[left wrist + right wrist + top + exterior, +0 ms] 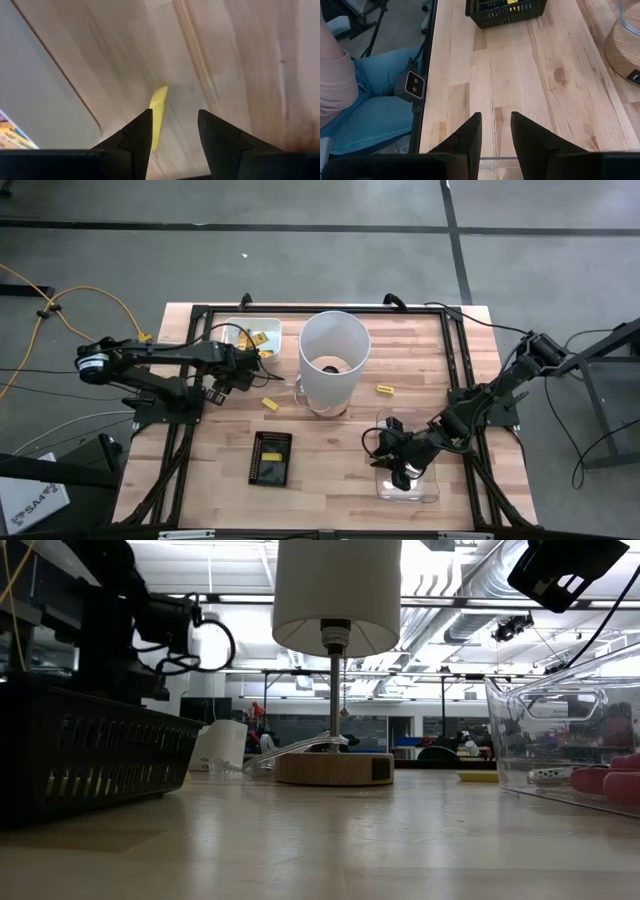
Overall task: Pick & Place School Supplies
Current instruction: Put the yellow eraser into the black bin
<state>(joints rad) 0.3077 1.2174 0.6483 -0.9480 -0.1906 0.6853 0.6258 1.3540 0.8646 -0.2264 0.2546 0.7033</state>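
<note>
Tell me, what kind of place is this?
Probably a robotics lab or workshop: a wooden table on a bare concrete floor, exposed ceiling ducts, and more workbenches behind.

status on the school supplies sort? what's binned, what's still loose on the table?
Done: yellow pieces lie in the white tray and the black basket. In hand: nothing; the left gripper is open over a loose yellow piece by the tray. The right gripper, empty, is above the clear bin. Left: yellow pieces at and.

Lamp (333,360) between tray (252,336) and bin (407,480)
</note>
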